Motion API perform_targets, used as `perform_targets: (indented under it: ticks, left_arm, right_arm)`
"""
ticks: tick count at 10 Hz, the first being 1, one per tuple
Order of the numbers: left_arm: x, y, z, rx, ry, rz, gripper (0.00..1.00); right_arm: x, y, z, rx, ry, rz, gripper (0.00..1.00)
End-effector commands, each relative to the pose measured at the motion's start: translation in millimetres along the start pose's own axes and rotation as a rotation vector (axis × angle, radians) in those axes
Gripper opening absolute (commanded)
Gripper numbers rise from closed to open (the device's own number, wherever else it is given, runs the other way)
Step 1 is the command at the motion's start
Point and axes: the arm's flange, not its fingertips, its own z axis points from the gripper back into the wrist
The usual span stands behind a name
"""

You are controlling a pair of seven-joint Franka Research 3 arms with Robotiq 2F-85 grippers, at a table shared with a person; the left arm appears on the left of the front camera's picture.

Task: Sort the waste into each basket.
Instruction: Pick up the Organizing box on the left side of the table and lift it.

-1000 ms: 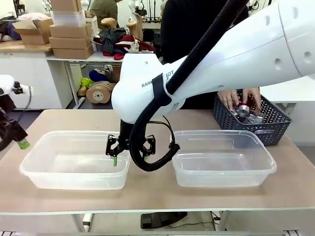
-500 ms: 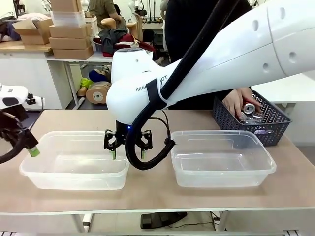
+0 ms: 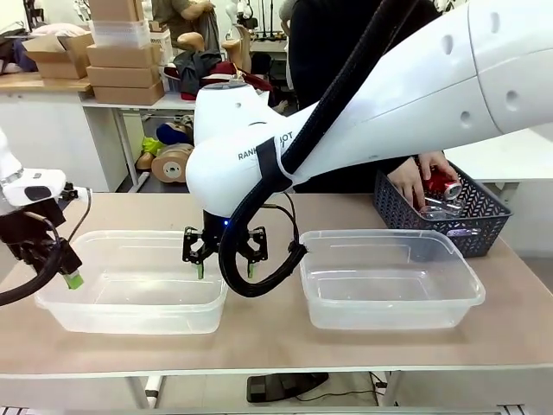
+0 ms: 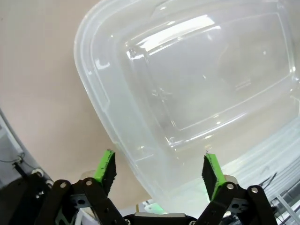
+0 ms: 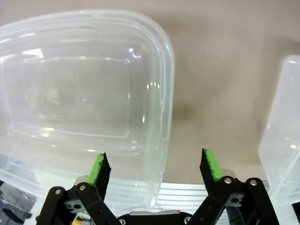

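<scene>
Risking a knock: the right gripper (image 3: 224, 256) hung low over the near-right rim of the left tub (image 3: 130, 322), one finger inside the rim line, one outside. Any sideways or downward travel could, in my judgement, catch the rim and shove or tip the light tub.

Second hazard: the left gripper (image 3: 67, 275) sat over the same tub's left rim, where a small drift could nudge it.

Third hazard: the right arm crossed the table's middle, near the right tub (image 3: 390, 320); its hanging cable loop (image 3: 259, 285) could snag that tub's rim.

Jaws, right gripper: spread wide, green pads (image 5: 100, 169) well apart, holding nothing; the wrist view showed the tub's rim running between them, contact not determinable.

Jaws, left gripper: spread wide, pads (image 4: 106, 166) well apart, empty; the tub's corner lay below and between them.

Waste: a red can (image 3: 440, 183) in the person's hand (image 3: 416, 177) over the dark lattice basket (image 3: 449, 226), far right; further cans lay in that basket. Both tubs empty; sorting apparently not yet begun.
</scene>
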Motion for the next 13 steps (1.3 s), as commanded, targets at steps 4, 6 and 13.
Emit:
perform_targets:
  ticks: [4, 6, 13]
  left_arm:
    - [-55, -25, -31, 0.043, -0.04, 0.03, 0.0]
    - [-55, -25, -32, 0.046, -0.044, 0.026, 0.05]
    - [-56, -32, 5, 0.025, 0.011, 0.127, 0.0]
  right_arm:
    - [-4, 5, 0, -0.067, -0.023, -0.007, 0.0]
    - [-5, 6, -3, -0.077, -0.022, -0.015, 0.07]
    - [-2, -21, 23, -0.082, -0.03, -0.016, 0.0]
